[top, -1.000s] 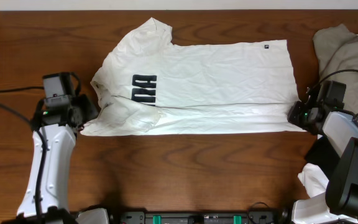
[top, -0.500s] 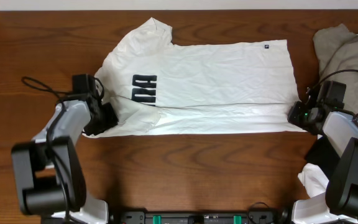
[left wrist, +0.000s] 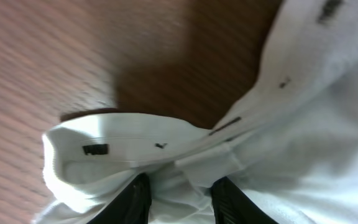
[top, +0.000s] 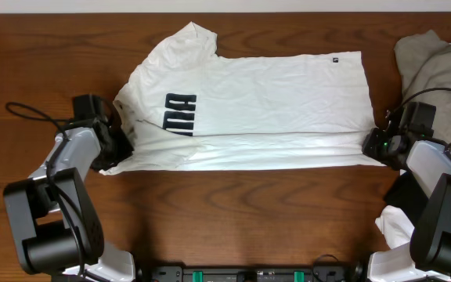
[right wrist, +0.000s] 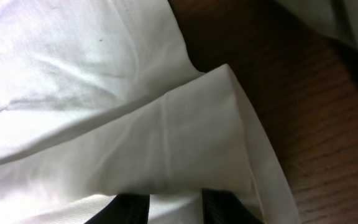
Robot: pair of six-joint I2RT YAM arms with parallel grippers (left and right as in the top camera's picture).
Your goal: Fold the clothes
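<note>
Lying flat mid-table [top: 233,211], the white T-shirt [top: 272,102] is not yet pinched along its near edge, left gripper [top: 118,146] part open at the sleeve-end corner, right gripper [top: 371,145] part open at the hem corner.

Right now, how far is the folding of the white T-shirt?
Done: the T-shirt lies flat, its near side seemingly folded in along a crease. In hand: nothing yet; the left gripper and right gripper are part open at its near corners. Left: the far sleeve sticks out, and no crosswise fold is made yet.
</note>
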